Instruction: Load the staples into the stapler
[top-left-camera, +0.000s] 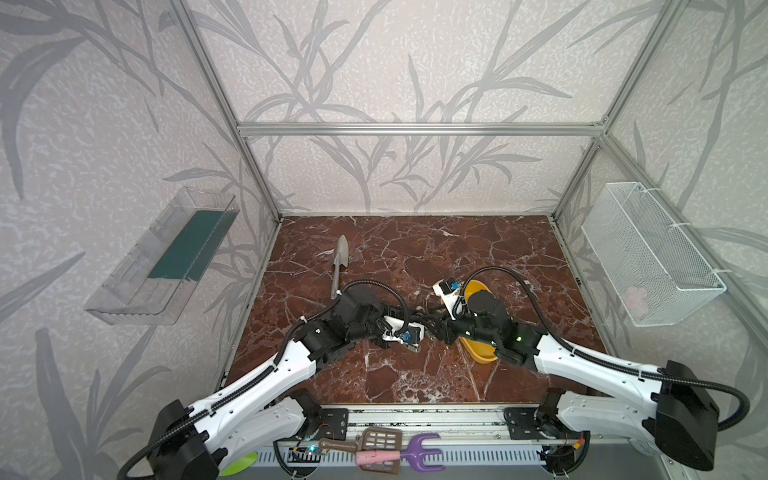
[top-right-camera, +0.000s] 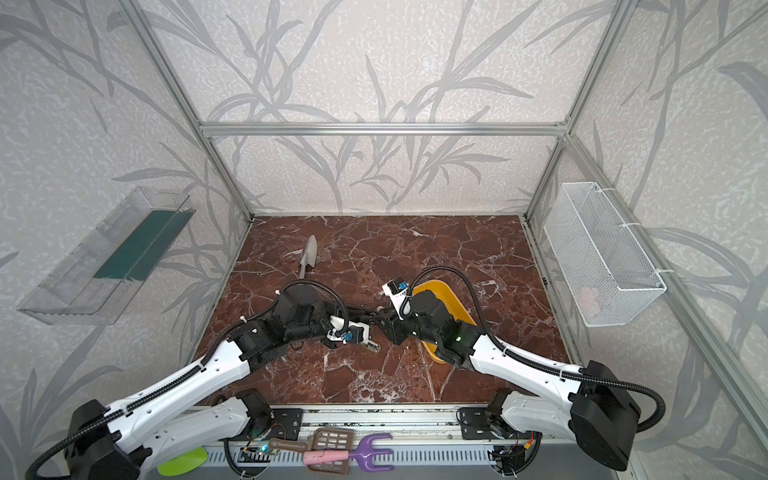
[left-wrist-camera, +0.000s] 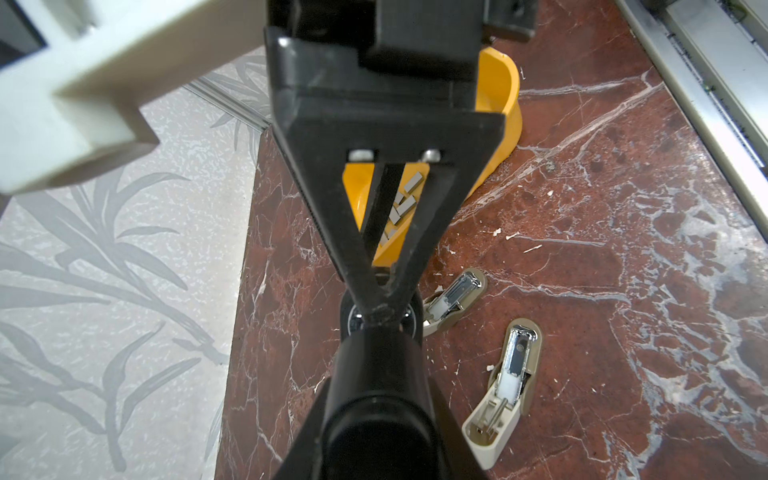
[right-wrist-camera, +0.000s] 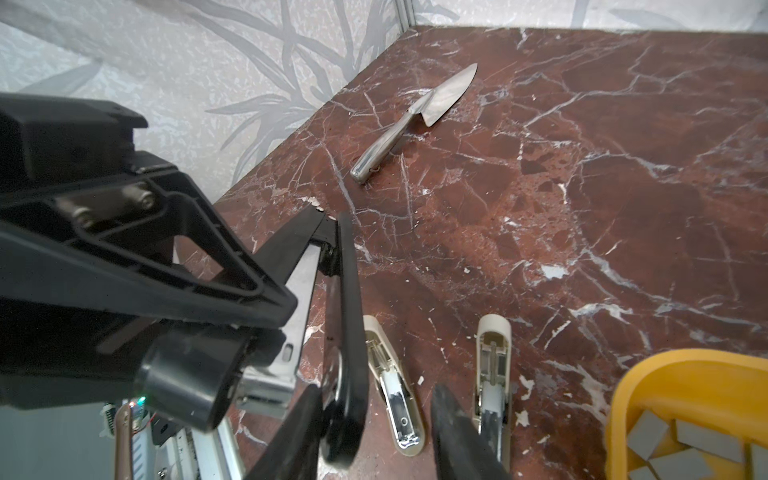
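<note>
The black stapler hangs open above the table, its lid swung away from the silvery rail. My left gripper is shut on the stapler's body. My right gripper reaches in from the opposite side. The lid's rounded end lies between its jaws, against one finger, while the other finger stands apart. In both top views the two grippers meet mid-table. The grey staples lie in the yellow tray under the right arm.
Two cream staplers lie opened on the marble beside the tray. A metal trowel lies at the back left. A wire basket and a clear shelf hang on the side walls. Plastic tools sit on the front rail.
</note>
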